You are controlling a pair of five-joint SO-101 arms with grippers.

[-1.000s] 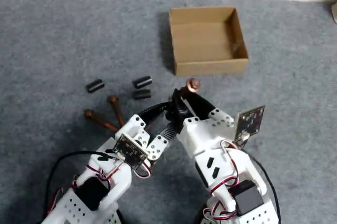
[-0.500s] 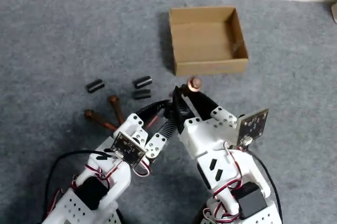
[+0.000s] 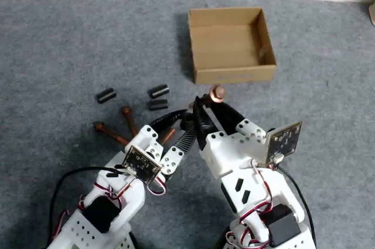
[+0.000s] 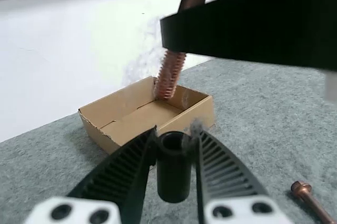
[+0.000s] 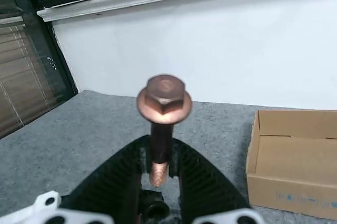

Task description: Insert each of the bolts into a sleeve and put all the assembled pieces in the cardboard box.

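Fingers (image 4: 129,168) of the left gripper (image 4: 174,134), black and ribbed, clamp an upright black sleeve (image 4: 172,174), a smooth matte tube with its open mouth upward. Above that mouth, apart from it, hangs the threaded tip of a copper-coloured bolt (image 5: 159,129). The bolt is hex-headed with a round flange, and the right gripper (image 5: 159,153) clenches it by the shank. Just past the bolt head stands the cardboard box (image 3: 231,74), open-topped, plain brown, with square walls. On the grey, rough-carpeted table (image 3: 58,38) beside the left arm lie three loose sleeves (image 3: 106,95), short dark cylinders, and loose bolts (image 3: 127,119) of the same copper colour.
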